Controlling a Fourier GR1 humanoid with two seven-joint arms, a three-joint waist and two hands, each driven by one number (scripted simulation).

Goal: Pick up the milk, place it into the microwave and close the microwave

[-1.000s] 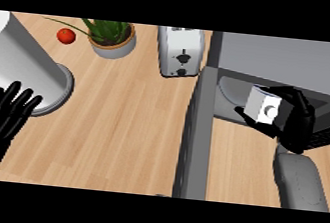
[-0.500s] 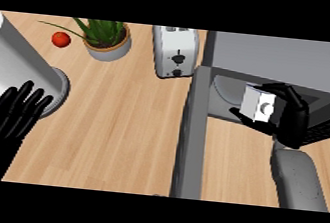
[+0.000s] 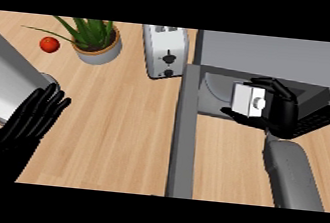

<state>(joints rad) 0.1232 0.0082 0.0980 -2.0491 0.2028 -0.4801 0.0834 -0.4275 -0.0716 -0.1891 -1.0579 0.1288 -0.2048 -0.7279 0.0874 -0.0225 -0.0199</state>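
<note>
The milk (image 3: 248, 100) was partly covered by the curled fingers of the right hand (image 3: 281, 113), its right side and base unseen; whether it rested on the floor of the microwave (image 3: 277, 56) could not be determined. The microwave's rear and the toaster (image 3: 164, 53) were cut off at the upper edge; a large pale cylinder (image 3: 0, 85) ran out at the left edge, its lower end partly overlapped by the left hand (image 3: 30, 118).

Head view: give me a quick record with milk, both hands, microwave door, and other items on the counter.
milk: white carton, at the microwave's opening, not yet released
right hand: curled round the milk
left hand: open, at the view's left
microwave: door open
other items: toaster, potted plant, red fruit
</note>
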